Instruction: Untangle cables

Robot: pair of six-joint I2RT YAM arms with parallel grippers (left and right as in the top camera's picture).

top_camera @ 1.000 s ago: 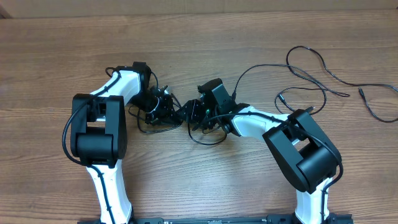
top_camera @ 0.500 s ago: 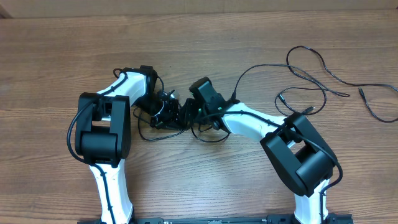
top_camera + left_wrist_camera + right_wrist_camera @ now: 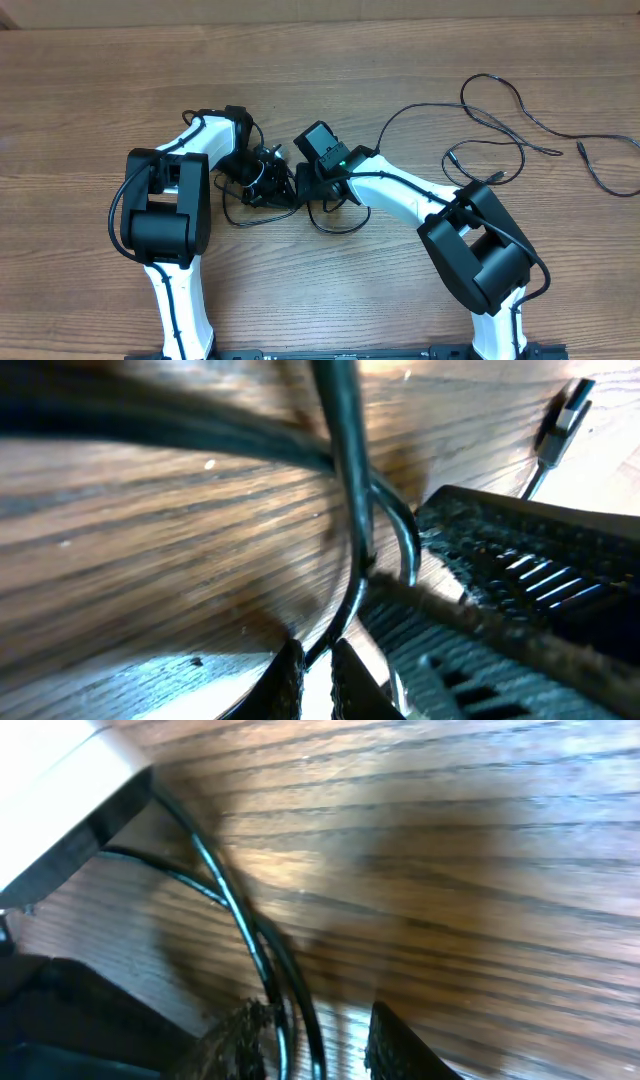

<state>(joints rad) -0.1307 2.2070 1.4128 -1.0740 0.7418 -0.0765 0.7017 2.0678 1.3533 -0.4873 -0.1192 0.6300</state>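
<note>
**Gripped on one side, loose on the other**

The wooden desk [image 3: 100, 100] carries everything. The left arm [image 3: 165, 215] and the right arm [image 3: 480, 250] both bend inward and nearly meet near the middle. The cables [image 3: 335, 224] lie in two lots. One is a small knot of black loops under and around the two arm tips. The other is long loose strands spread out well apart at the far right. One strand runs from the knot up and to the right, toward the loose lot.

The left hand [image 3: 318, 670] has its fingers drawn almost together, and one of the cables passes down into the narrow slit between them, so it grips that strand. The right hand [image 3: 315, 1038] stands open with its fingers apart. Two strands cross the desk between them, close by the finger on the view's left.

A plug [image 3: 565, 418] with a metal tip lies on the desk at the upper right of the left wrist view
</note>
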